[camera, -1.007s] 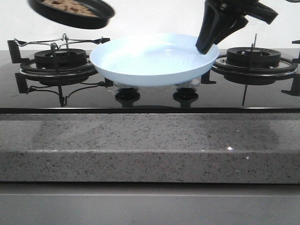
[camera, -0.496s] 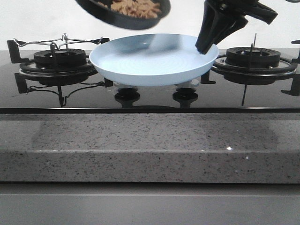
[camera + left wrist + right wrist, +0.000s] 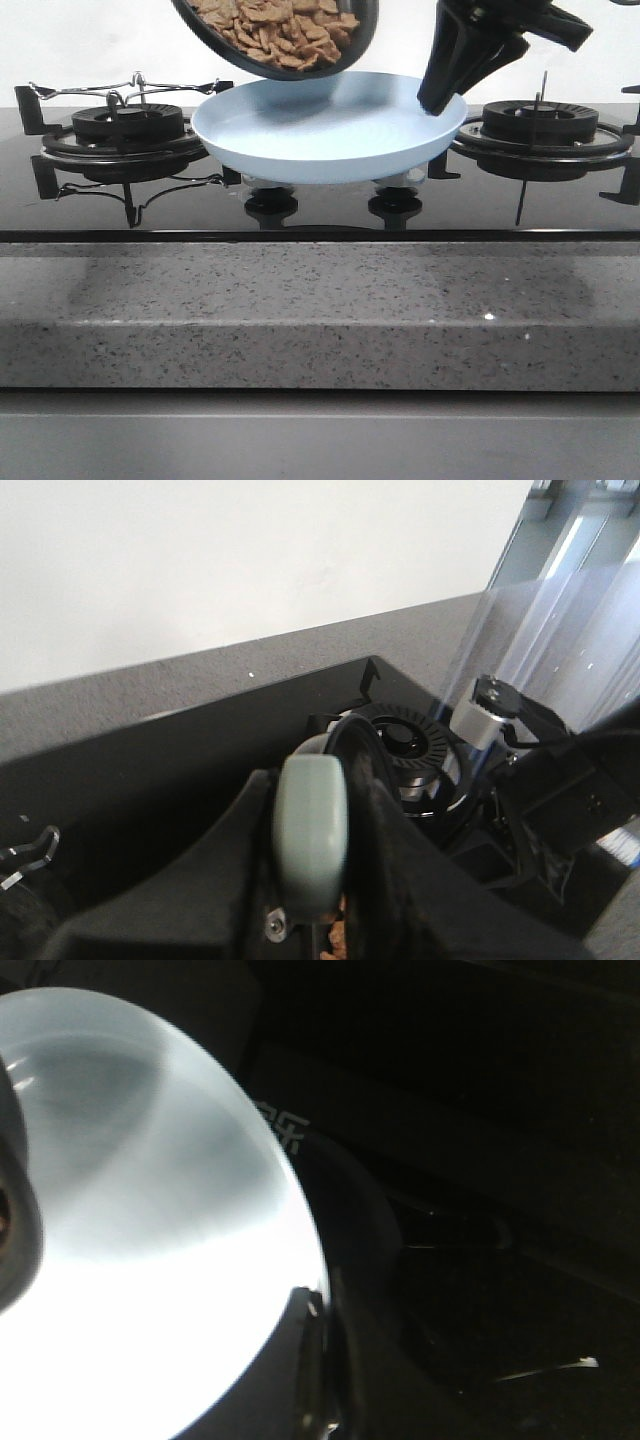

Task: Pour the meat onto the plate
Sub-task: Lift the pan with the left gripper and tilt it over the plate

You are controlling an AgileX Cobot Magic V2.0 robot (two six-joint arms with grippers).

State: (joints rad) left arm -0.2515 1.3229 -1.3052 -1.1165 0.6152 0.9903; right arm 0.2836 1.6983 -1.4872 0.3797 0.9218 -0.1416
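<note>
Since a moment ago, the black pan (image 3: pixel 275 35) has moved right and tipped over the plate (image 3: pixel 328 128).

On the left, a burner (image 3: pixel 128 125) sits on the stove (image 3: pixel 320 205). The left gripper (image 3: pixel 312 880) is clamped on the pan's grey handle (image 3: pixel 311 830), and the pan leans down toward the plate. The meat (image 3: pixel 275 28) is heaped inside the pan, just above the pale blue plate, which is bare. On the right, the right gripper (image 3: pixel 442 97) points down and pinches the plate's rim. Another burner (image 3: pixel 540 122) sits past it.
</note>
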